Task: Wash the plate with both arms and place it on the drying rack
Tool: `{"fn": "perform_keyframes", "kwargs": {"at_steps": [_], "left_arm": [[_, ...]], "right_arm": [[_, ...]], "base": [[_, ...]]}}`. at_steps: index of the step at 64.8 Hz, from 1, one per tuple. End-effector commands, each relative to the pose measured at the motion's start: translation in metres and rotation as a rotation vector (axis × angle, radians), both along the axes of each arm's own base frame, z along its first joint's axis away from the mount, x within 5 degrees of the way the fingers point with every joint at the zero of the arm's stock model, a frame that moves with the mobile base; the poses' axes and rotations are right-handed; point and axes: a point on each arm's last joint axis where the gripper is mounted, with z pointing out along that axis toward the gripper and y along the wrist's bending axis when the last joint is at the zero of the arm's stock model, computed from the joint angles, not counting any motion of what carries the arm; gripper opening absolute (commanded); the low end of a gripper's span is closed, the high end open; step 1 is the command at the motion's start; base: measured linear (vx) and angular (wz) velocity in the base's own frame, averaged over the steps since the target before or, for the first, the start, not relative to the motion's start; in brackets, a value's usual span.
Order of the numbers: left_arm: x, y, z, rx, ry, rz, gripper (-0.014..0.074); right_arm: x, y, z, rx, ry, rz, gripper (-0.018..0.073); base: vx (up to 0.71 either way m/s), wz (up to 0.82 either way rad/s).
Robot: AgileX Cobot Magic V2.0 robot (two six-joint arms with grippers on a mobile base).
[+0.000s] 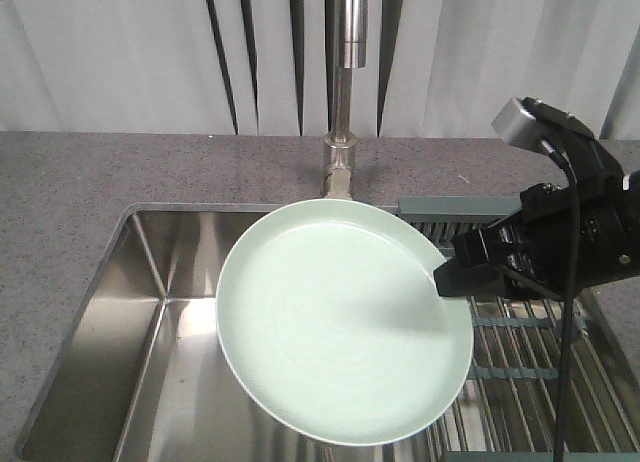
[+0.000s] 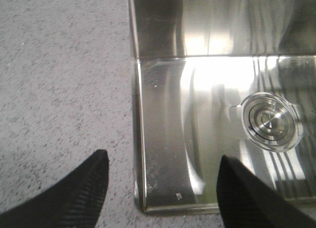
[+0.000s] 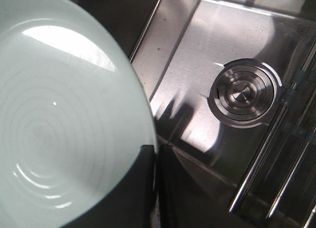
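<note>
Plate over sink, beside drying rack

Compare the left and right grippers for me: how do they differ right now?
The left gripper has its jaws wide apart and empty; the right gripper is shut on the rim of the plate. The left gripper hangs over the sink edge, one jaw above the counter and one above the basin; the right gripper holds the plate over the sink, beside the rack. Both have black jaws.
</note>
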Motion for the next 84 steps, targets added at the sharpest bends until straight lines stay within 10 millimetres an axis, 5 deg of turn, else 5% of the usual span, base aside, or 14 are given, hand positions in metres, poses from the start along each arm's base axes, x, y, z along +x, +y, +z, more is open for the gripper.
{"fn": "perform_keyframes", "kwargs": {"at_steps": [1,60,84], "left_arm": [[-0.007,0.004,0.005,-0.030,-0.086,0.035,0.0441],[-0.015,0.006,-0.004,-0.027,-0.089,0.034,0.0441],[-0.015,0.006,-0.004,-0.027,-0.089,0.034,0.0441]], "right_arm": [[-0.003,0.001,0.016,0.056,-0.062,-0.013,-0.0008],[-0.002,0.001,0.016,0.052,-0.078,-0.012,-0.0008],[-0.001,0.000,0.006,-0.060,-0.128,0.156,-0.0008]], "base": [[0.00,0.00],[0.00,0.00],[0.00,0.00]]}}
